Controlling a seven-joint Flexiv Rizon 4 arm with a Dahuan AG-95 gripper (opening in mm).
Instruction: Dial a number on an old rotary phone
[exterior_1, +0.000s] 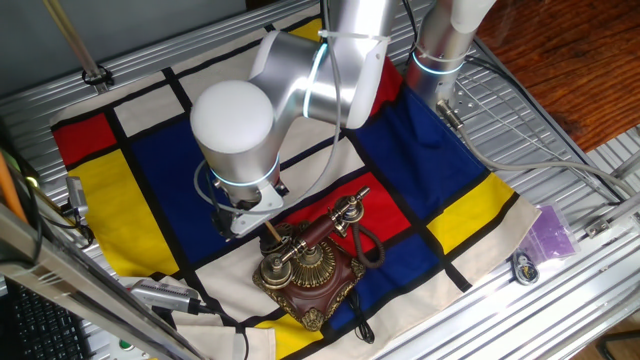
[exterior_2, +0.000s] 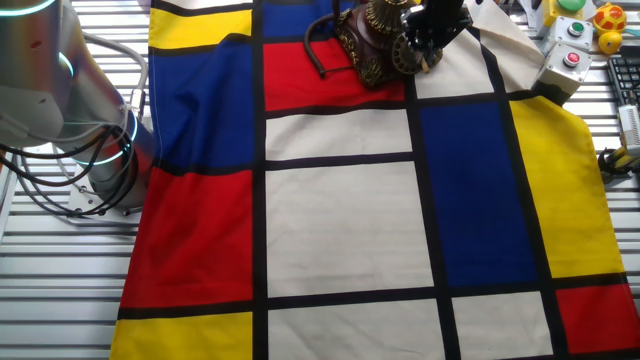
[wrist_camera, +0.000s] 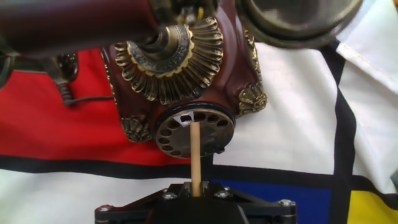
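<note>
End effector (wrist_camera: 196, 194): seen from the hand view, it is clamping a thin wooden stick (wrist_camera: 195, 158) between its fingers, the stick pointing straight ahead out of the black housing.
Stick: its far tip is reaching the brass dial (wrist_camera: 194, 132), sitting at or in one of the finger holes near the dial's upper rim; whether it is pressed into the hole cannot be told.
Phone (exterior_1: 309, 265): the small antique set is standing directly in front of the end effector, on the checked cloth (exterior_2: 340, 220), near that cloth's edge. In the other fixed view the phone (exterior_2: 375, 40) is showing at the top of the frame with the end effector (exterior_2: 432, 28) just beside it.
Handset (exterior_1: 325, 228): the red-and-brass piece is lying across the cradle, above the stick and beyond the dial as the hand view looks.
Cord (exterior_1: 368, 250): the black lead is looping out from the phone's far side onto the cloth.
Arm (exterior_1: 290, 90): the white arm is bending down over the cloth, its wrist hanging just behind the phone.
Tabletop (exterior_1: 560, 150): ribbed metal is showing around the cloth's edges.
</note>
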